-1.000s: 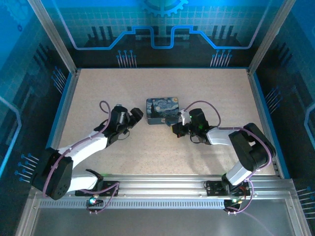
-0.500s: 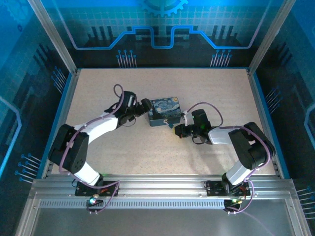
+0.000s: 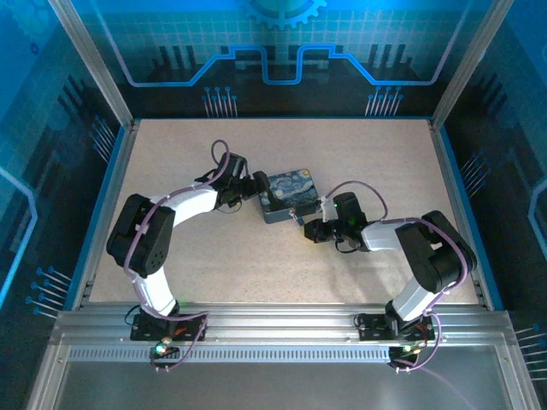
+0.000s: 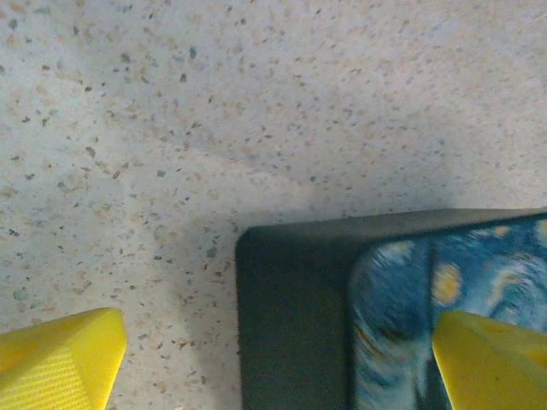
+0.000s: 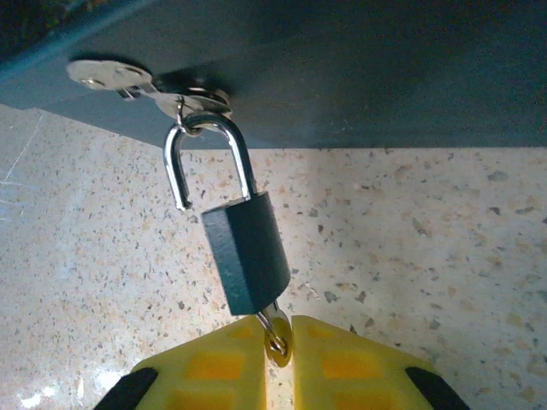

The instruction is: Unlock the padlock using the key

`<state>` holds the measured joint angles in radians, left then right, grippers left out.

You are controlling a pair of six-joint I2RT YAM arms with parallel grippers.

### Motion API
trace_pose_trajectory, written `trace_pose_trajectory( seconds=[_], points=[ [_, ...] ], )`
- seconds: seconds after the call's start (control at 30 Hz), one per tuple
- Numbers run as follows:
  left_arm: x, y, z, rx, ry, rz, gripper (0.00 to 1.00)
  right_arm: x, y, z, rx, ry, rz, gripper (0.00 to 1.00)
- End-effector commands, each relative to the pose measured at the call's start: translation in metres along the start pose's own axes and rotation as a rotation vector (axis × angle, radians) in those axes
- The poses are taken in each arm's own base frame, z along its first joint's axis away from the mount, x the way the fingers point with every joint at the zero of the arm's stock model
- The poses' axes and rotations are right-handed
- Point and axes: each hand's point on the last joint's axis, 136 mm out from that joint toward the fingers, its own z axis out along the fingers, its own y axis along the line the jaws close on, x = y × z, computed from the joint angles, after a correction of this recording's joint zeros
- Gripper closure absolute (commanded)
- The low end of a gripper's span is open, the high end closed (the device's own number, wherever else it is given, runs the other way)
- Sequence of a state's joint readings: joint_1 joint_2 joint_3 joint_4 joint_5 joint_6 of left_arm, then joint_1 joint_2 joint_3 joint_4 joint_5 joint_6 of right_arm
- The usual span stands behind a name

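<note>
My right gripper (image 5: pixel 275 352) is almost closed, its two yellow fingers (image 5: pixel 205 376) pinched on the head of the one key (image 5: pixel 273 333). The key's blade runs up into the bottom of the single padlock (image 5: pixel 248 252), a small dark block tilted just above the speckled table (image 5: pixel 410 248). Beyond the block, its metal shackle (image 5: pixel 209 128) stands open: one leg stays in the block and the other hangs free beside it. The bend hooks through the metal hasp (image 5: pixel 128 81) on the dark side wall of the one Starry Night tin (image 5: pixel 385 68). From above, this gripper (image 3: pixel 305 229) sits at the tin's (image 3: pixel 289 192) near right corner. At the tin's left end, my left gripper (image 4: pixel 273 367) is spread wide and holds nothing. One fingertip (image 4: pixel 51 367) is over bare table and the other (image 4: pixel 496 359) over the painted lid.
</note>
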<state>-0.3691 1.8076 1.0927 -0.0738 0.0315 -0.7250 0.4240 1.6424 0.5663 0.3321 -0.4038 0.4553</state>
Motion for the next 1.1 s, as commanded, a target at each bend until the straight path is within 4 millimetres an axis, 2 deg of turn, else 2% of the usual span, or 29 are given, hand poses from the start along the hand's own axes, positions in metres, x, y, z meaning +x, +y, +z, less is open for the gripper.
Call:
trace_pose_trajectory(
  seconds=[0.0,0.2,0.3,0.4,0.6,0.8,1.07],
  points=[
    [0.009,0.016,0.004,-0.055,0.037,0.014,0.06,0.017,-0.016,-0.002,0.041,0.051,0.043,0.84],
    [0.018,0.030,0.000,-0.085,0.043,0.016,0.06,0.014,-0.021,-0.014,0.060,0.031,0.041,0.77],
    [0.023,0.034,-0.003,-0.087,0.046,0.011,0.06,0.006,-0.018,-0.022,0.045,-0.001,0.042,0.70],
    [0.028,0.038,-0.006,-0.086,0.045,0.001,0.06,-0.008,-0.010,-0.030,0.007,-0.046,0.054,0.63],
    [0.035,0.045,-0.012,-0.084,0.044,-0.017,0.06,-0.052,0.013,-0.035,-0.089,-0.159,0.017,0.52],
    [0.041,0.048,-0.013,-0.079,0.054,-0.024,0.06,-0.086,0.014,-0.030,-0.115,-0.201,0.001,0.49],
    [0.047,0.050,-0.013,-0.069,0.058,-0.044,0.06,-0.114,0.004,-0.021,-0.125,-0.215,-0.016,0.47]
  ],
)
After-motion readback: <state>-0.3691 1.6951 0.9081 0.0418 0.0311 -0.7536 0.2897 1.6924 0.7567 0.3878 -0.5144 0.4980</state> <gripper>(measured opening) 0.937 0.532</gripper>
